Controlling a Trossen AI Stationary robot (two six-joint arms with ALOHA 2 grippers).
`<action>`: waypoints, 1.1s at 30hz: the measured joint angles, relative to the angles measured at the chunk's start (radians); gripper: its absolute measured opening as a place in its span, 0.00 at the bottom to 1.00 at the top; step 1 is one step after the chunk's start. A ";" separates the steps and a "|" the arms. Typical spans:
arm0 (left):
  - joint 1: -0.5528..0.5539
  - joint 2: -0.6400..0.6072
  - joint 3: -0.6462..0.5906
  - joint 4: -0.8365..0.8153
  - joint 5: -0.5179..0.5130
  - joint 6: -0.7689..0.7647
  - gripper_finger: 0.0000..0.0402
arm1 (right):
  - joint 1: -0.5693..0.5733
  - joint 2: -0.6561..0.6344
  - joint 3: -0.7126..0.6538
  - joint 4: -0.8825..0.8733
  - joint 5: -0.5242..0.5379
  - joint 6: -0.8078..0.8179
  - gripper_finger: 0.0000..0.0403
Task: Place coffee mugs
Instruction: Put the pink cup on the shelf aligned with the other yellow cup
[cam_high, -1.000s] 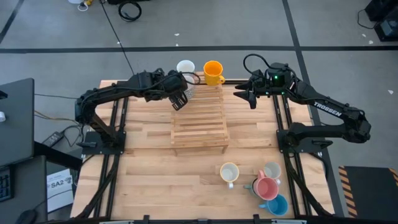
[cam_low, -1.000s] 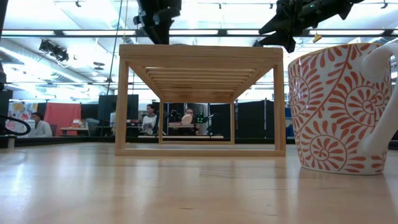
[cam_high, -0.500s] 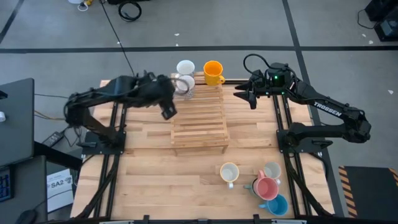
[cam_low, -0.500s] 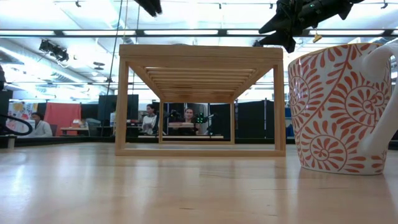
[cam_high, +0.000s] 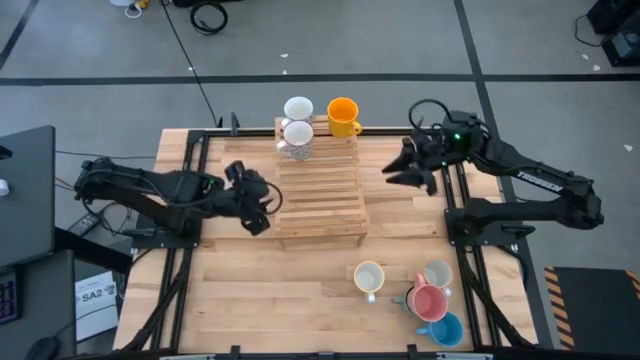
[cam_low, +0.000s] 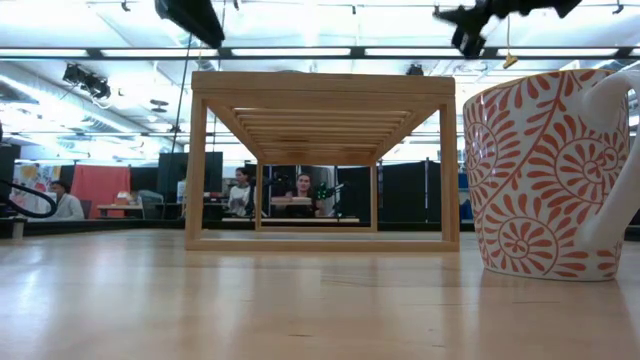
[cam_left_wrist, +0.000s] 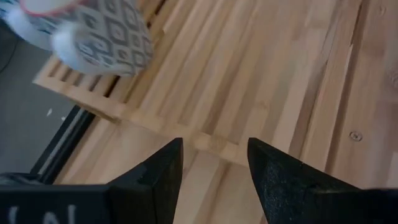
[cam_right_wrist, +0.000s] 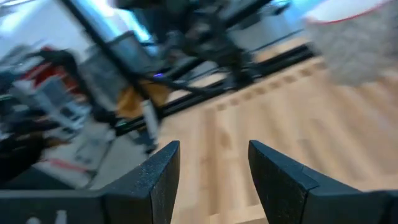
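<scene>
A grey-patterned mug (cam_high: 297, 138) (cam_left_wrist: 106, 37) stands on the far left corner of the wooden slatted rack (cam_high: 320, 195). A white mug (cam_high: 298, 107) and an orange mug (cam_high: 342, 116) stand at the rack's far end. Several more mugs, cream (cam_high: 369, 277), pink (cam_high: 430, 302) and blue (cam_high: 446, 330) among them, stand on the table at the near right. My left gripper (cam_high: 262, 205) hangs open left of the rack with nothing between its fingers. My right gripper (cam_high: 398, 170) hangs open right of the rack, also with nothing in it.
In the low view an orange-patterned mug (cam_low: 545, 175) stands close at the right, in front of the rack (cam_low: 322, 160). Bare tabletop (cam_high: 260, 290) lies at the near left. The rack's middle and near slats (cam_high: 322, 215) carry nothing. People sit in the room beyond the table.
My left gripper has drawn away from the patterned mug, going toward the table's left and near edges and sinking a little, still open. The mug stays upright on the rack. My right gripper has shifted a little toward the near edge and turned.
</scene>
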 joint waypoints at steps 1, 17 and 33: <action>-0.004 0.001 -0.020 0.022 -0.004 0.003 0.46 | 0.023 -0.016 0.000 -0.011 -0.007 0.002 0.49; -0.012 0.003 -0.079 0.115 -0.008 0.010 0.46 | 0.457 -0.190 0.000 -0.469 0.270 0.195 0.49; -0.012 0.003 -0.079 0.144 -0.007 -0.010 0.46 | 0.815 -0.081 0.000 -0.480 0.508 0.760 0.49</action>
